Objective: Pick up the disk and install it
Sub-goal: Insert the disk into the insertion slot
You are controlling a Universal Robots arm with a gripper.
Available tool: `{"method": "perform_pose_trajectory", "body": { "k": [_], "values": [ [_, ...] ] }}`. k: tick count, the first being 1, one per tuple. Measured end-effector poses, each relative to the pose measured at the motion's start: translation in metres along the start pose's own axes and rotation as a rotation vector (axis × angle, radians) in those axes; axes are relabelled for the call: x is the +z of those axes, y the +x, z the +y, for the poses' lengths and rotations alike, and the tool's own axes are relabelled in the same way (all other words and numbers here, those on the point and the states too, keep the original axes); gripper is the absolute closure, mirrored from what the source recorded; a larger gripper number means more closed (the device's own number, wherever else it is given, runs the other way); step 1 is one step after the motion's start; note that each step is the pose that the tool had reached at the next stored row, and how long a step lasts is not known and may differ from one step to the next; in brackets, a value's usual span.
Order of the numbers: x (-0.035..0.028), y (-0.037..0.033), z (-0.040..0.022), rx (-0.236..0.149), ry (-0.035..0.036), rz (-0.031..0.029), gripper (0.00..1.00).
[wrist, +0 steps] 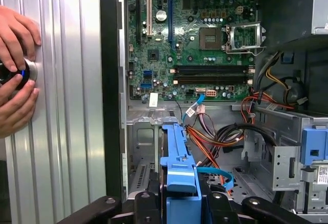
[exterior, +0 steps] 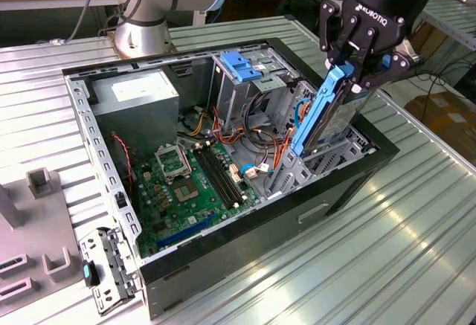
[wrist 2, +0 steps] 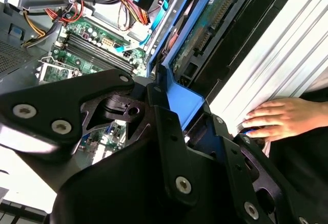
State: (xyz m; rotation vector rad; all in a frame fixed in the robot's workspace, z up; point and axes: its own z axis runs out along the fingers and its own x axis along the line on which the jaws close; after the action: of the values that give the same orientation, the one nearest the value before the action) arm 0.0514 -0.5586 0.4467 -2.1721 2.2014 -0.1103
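In the exterior view the gripper (exterior: 357, 79) is clenched on the upper end of the disk (exterior: 323, 113), one black finger pressed to each flat side. The disk stands on edge and leans, its blue rail facing the camera. Its lower end is down inside the open computer case (exterior: 245, 251), among the metal bays. Whether it sits fully in a bay I cannot tell.

Taking the green circuit board (exterior: 186, 184) as the middle of the clock in that view:
- The disk is at about two o'clock.
- The drive cage with the blue latch (exterior: 242, 65) is at one o'clock.
- The grey power supply box (exterior: 137, 98) is at eleven o'clock.
- The arm's base (exterior: 145, 27) stands beyond the case at twelve o'clock, on the ribbed metal table (exterior: 387, 251).
- A loose grey bracket (exterior: 111, 265) lies at about eight o'clock, just beside the case corner.

In the first wrist view the disk's blue rail (wrist: 177, 162) runs out from between the gripper's fingers (wrist: 179, 203) toward the bay, with orange and red cables (wrist: 215, 137) just beside it. Two hands (wrist: 15, 34) rest on a round knob (wrist: 23, 73) on the table.

In the second wrist view the disk's green underside (wrist 2: 210, 19) shows past the gripper (wrist 2: 174, 131), and a hand (wrist 2: 284, 119) lies on the table.
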Motion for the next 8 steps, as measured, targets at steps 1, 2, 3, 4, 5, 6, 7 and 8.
{"method": "perform_pose_trajectory", "body": {
  "k": [1,2,3,4,5,6,7,8],
  "values": [
    [0.0001,0.0002,0.0,0.0,0.0,0.0001,0.63],
    [0.0001,0.0002,0.0,0.0,0.0,0.0002,0.63],
    [0.0001,0.0002,0.0,0.0,-0.0001,0.0002,0.63],
    [0.0001,0.0002,0.0,0.0,0.0,0.0002,0.63],
    [0.0001,0.0003,0.0,0.0,0.0,0.0001,0.63],
    [0.0001,0.0003,0.0,0.0,0.0,0.0002,0.63],
    [0.0,0.0003,0.0,0.0,-0.0001,0.0004,0.63],
    [0.0,0.0003,0.0,0.0,0.0,0.0003,0.62]
  ]
}}
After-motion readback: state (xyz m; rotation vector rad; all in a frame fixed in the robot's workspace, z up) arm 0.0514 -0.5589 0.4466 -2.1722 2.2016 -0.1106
